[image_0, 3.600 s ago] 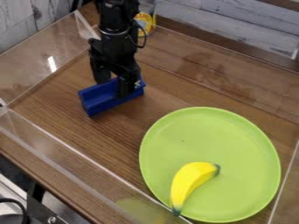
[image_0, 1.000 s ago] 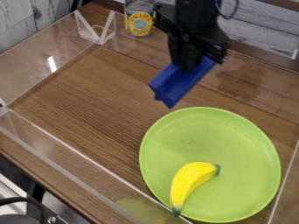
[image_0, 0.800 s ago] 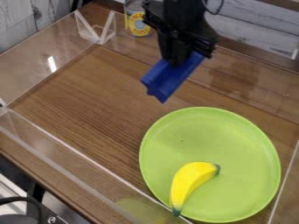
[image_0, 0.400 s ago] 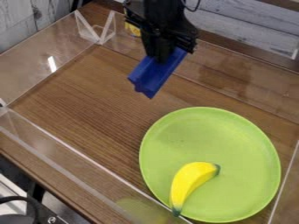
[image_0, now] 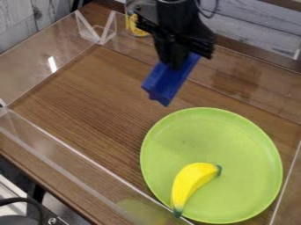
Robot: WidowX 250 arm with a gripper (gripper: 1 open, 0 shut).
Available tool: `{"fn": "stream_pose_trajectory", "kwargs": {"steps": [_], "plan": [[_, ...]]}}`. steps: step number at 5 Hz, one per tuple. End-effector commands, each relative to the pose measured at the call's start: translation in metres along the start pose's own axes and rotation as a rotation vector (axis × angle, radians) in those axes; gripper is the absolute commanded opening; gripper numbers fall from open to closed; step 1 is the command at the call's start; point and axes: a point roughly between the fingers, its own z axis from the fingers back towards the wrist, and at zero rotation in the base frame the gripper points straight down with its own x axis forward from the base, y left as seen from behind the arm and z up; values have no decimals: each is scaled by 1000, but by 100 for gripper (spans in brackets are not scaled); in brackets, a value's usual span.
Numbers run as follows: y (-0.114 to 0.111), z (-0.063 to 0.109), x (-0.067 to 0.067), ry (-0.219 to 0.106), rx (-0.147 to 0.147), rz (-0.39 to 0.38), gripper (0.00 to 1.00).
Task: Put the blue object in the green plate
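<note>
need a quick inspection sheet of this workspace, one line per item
surface: brown wooden table inside clear walls.
job's things: blue object held tilted in the air, above the wood beside the plate's far edge; green plate flat on the table, not yet holding it.
clutter: yellow banana lying on the plate; small yellow-labelled container at the back.
grippers: gripper shut on the blue object, pointing steeply down.
cables: black ones by the arm at the top and outside the enclosure at bottom left.
surroundings: pale boards behind the enclosure.
</note>
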Motion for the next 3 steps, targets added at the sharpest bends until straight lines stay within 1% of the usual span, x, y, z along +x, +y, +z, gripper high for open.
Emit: {"fn": "stream_pose_trajectory", "kwargs": {"steps": [1, 2, 3], "plan": [[20, 6, 15, -76, 11, 15, 0], [36, 0, 21, -100, 22, 27, 0], [49, -4, 25, -116, 29, 36, 0]]}}
